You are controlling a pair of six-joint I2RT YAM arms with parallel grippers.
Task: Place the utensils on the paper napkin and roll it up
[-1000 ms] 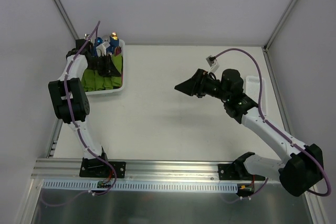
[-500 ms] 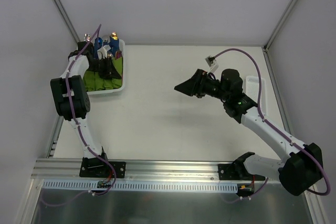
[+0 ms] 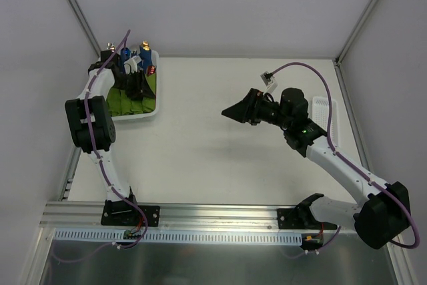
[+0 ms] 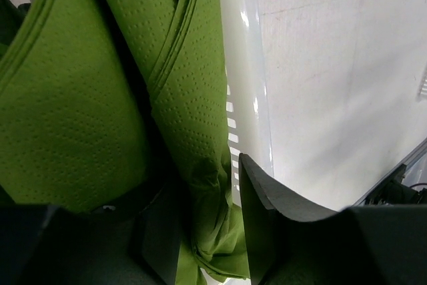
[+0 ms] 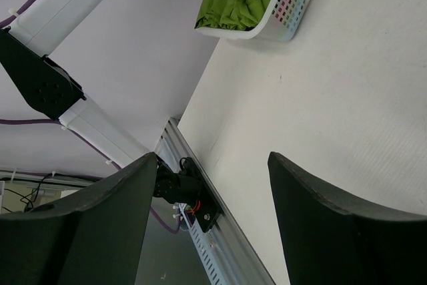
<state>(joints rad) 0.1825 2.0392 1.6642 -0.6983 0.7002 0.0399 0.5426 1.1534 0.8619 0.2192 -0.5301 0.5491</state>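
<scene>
Since the paper napkin (image 4: 200, 131) is thin, dimpled tissue, I judge it almost weightless, limp and easy to tear or crumple, with nothing stiff in it to push against. Green folds of it lie packed in the white basket (image 4: 243, 98) at the far-left corner of the bench (image 3: 213, 138), pressed against the basket's right wall. The left hand (image 4: 203, 181) is down among them, its two fingers either side of one hanging fold; whether they pinch it or merely flank it I cannot tell. A light nip on a doubled edge or corner looks the best hold to me, since a single layer would likely rip and a mid-sheet grab would bunch it. Broad blue things with shiny tops stand at the basket's far end; the utensils themselves I cannot pick out for certain. The right hand (image 5: 212, 158) hangs over the middle of the bench, fingers wide apart and empty.
</scene>
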